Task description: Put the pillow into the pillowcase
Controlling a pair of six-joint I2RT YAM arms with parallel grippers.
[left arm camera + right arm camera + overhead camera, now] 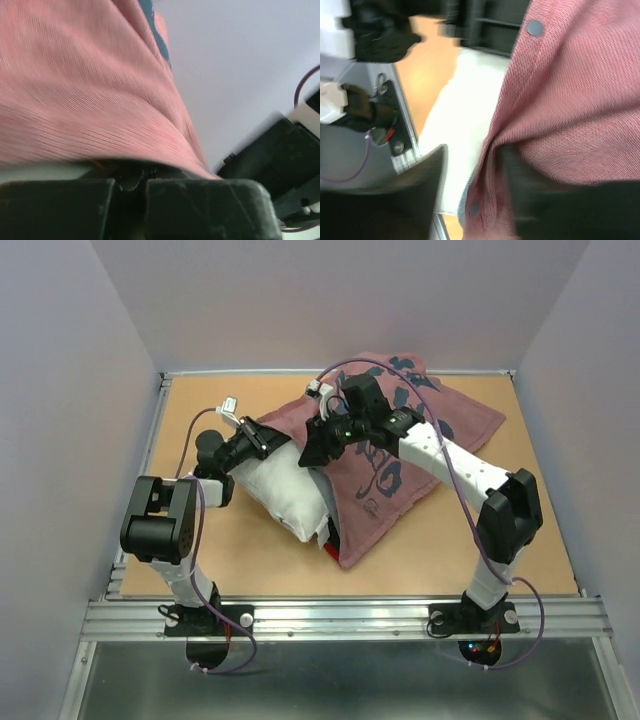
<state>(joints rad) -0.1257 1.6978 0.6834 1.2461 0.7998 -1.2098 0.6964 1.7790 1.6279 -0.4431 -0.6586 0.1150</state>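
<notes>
Left tool (132,186) is at the dull pink-red cloth pillowcase (470,420). Right tool (472,187) is spread at its edge, by the plump white pillow (280,490).

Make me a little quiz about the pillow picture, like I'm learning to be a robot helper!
1. True or false: the pillow is all the way inside the pillowcase.
2. What colour are the big brush characters on the pillowcase? A) dark blue B) yellow C) green
3. Fill in: in the top view, the white pillow sticks out of the pillowcase on the ___ side.

Key: 1 false (part of it still shows); 2 A; 3 left.
</notes>
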